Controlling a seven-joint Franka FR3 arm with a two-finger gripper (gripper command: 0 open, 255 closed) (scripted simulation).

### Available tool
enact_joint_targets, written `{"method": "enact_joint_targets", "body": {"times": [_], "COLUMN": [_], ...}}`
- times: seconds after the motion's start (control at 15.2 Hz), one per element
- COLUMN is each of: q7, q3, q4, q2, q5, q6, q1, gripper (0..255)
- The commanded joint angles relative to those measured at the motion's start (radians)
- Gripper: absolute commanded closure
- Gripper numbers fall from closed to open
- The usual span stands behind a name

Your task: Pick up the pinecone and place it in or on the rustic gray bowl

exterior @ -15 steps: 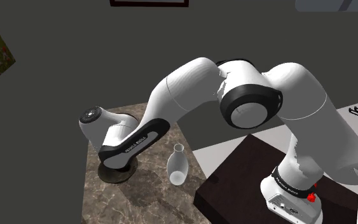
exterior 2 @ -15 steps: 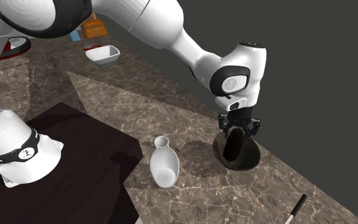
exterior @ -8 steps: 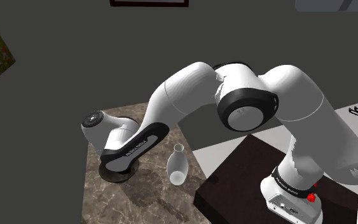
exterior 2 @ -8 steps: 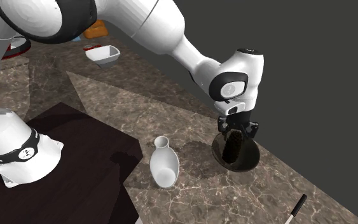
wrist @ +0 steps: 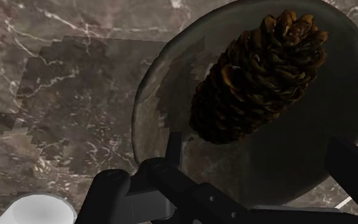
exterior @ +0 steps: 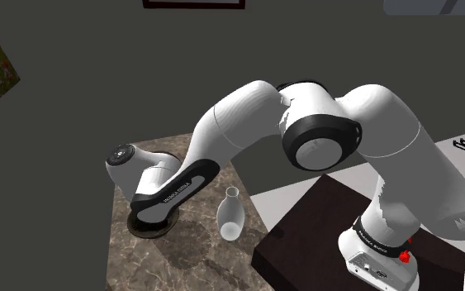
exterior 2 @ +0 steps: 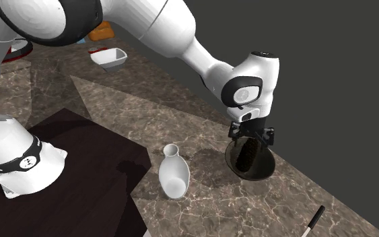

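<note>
Operator: Shoulder view first. Where is the arm [exterior: 255, 124]?

Observer: It reaches from the stand [exterior: 321, 223] at the lower right toward that view's left. Its wrist hangs low over the dark bowl [exterior: 144, 229] on the marble counter [exterior: 181, 260]. A white bottle-shaped vase [exterior: 230, 217] stands upright just right of the bowl, apart from it. The wrist hides the bowl's inside.

Operator: And the second exterior view?

Observer: The gripper [exterior 2: 251, 139] points down right above the bowl [exterior 2: 266, 172], near the counter's right edge. The pinecone [exterior 2: 246, 156] sits inside the bowl, its upper end just below the hand. The vase [exterior 2: 173, 176] stands to the bowl's left. A small white dish [exterior 2: 109, 58] lies far back on the left, and a thin black stick [exterior 2: 314, 221] lies near, toward the lower right.

Operator: Is the hand clamped on anything?

Observer: No. In the wrist view the gripper [wrist: 263, 159] is released. Its fingers [wrist: 174, 149] stand wide apart and neither touches the pinecone [wrist: 260, 76]. The brown cone lies on its side inside the bowl [wrist: 147, 105], beyond the fingertips. The vase mouth [wrist: 41, 210] shows beside the hand.
</note>
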Motion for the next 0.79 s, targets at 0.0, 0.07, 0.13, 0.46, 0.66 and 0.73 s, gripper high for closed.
{"method": "enact_joint_targets", "body": {"times": [0.0, 0.07, 0.13, 0.46, 0.66, 0.73], "q7": [0.000, 0.000, 0.000, 0.000, 0.000, 0.000], "q3": [0.000, 0.001, 0.001, 0.003, 0.003, 0.003], "q4": [0.000, -0.011, -0.021, -0.035, -0.035, -0.035], "q2": [0.000, -0.027, -0.053, -0.097, -0.097, -0.097], "q5": [0.000, 0.000, 0.001, 0.001, 0.001, 0.001], "q6": [0.000, -0.016, -0.032, -0.064, -0.064, -0.064], "q1": [0.000, 0.003, 0.006, 0.012, 0.012, 0.012], "gripper": [0, 0, 0, 0, 0, 0]}}
